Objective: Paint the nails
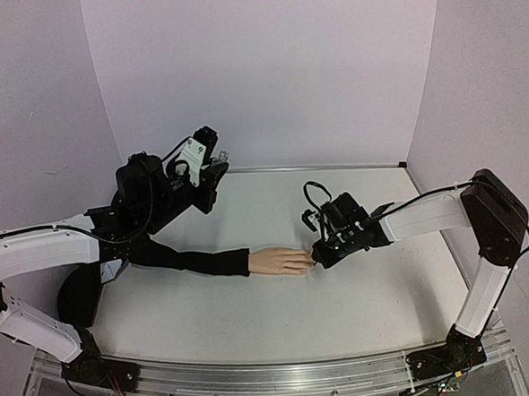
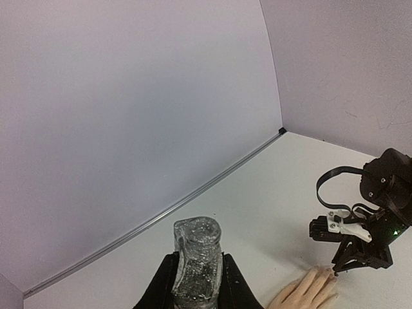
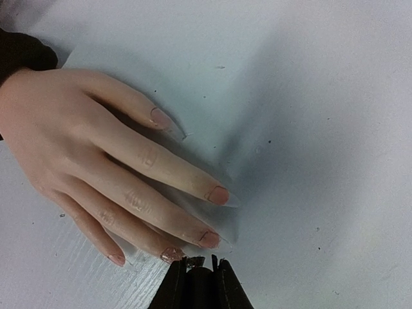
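Right gripper (image 3: 199, 265) pinched shut, tip just beside the nails (image 3: 209, 239), which fan out from 10 to 12 o'clock of it (wrist view). Left gripper (image 2: 198, 277) clamps a glittery bottle (image 2: 196, 241).

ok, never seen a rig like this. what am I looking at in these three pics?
Two robot arms are bolted at the near edge of a white table. The overhead view looks down from behind them. The other two views come from a camera on each wrist. On the table lies a mannequin hand in a black sleeve. The left end effector is clamped on a glittery bottle, held above the table. The right end effector sits at the fingertips, closed on a small dark part. That part is probably the brush, though no bristles show. The nails look pinkish.
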{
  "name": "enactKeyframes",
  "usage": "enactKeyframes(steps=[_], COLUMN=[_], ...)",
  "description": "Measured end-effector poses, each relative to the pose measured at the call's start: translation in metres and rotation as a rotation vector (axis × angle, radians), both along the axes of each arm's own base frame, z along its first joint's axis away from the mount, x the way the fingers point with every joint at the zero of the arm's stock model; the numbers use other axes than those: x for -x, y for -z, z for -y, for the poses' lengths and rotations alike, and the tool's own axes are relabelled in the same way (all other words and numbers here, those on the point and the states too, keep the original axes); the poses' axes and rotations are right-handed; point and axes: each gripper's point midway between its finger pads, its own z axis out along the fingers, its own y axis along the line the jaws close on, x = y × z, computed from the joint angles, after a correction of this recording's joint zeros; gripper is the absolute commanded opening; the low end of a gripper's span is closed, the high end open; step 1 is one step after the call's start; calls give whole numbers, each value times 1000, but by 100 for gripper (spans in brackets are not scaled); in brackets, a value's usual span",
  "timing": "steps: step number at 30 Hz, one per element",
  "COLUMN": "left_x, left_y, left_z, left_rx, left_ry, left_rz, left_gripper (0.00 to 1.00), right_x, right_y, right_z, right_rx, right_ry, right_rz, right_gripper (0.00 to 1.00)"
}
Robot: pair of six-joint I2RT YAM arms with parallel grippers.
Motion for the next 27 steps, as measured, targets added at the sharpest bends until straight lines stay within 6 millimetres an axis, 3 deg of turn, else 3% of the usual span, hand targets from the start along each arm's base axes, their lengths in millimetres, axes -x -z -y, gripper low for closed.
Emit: enactKeyframes(steps=[9, 13, 17, 21, 27], left_x=[0, 0, 2, 7, 31], left_y=[0, 0, -3, -13, -35], left_z=[0, 0, -2, -7, -3], left_rx=[0, 1, 4, 10, 22], left_ry=[0, 0, 0, 9, 134], left_rz=[0, 0, 3, 7, -3], left_gripper=[0, 0, 0, 0, 0], right_x=[-1, 3, 8, 11, 29], right_y=[-1, -12, -51, -107, -173], right_z=[2, 8, 20, 36, 51], right_rx=[6, 2, -19, -69, -201], right_ry=[7, 15, 39, 91, 144], right_rz=[7, 28, 94, 199, 266], right_gripper=[0, 0, 0, 0, 0])
